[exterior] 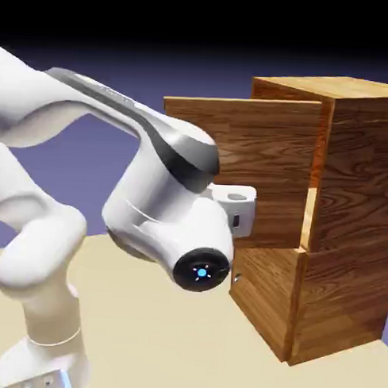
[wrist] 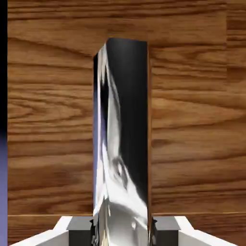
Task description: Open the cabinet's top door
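The gripper (wrist: pixel 122 231) is closed on the handle (wrist: pixel 126 125), whose long axis runs away between its fingertips, the door (wrist: pixel 192 120) just beyond.

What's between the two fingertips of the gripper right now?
The metal handle of the top door lies between the gripper's fingertips, with both closed against its sides; the hand view shows it.

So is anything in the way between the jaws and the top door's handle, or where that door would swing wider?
Nothing visible is between: the jaws are shut on the metal handle. The top door stands open from the cabinet; only the robot's own arm shows on the side it would swing toward.
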Robot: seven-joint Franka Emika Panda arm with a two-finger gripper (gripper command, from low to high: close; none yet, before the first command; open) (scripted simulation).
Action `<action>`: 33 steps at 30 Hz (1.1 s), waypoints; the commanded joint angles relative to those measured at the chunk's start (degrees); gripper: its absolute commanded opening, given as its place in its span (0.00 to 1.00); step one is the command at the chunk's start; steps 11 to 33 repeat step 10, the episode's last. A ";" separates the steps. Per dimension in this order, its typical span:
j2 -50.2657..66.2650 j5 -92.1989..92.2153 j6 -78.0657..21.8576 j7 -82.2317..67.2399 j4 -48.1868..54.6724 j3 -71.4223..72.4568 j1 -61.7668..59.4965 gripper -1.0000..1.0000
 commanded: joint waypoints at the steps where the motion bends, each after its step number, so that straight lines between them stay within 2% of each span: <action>1: 2.08 -0.78 -1.94 -0.97 1.92 -0.94 0.77 0.00; 9: 17.27 -5.69 -16.36 -9.37 16.19 -5.89 4.70 0.00; 10: 17.27 -5.69 -16.36 -9.37 16.19 -5.89 4.70 1.00; 33: 17.27 -5.69 -16.36 -9.37 16.19 -5.89 4.70 1.00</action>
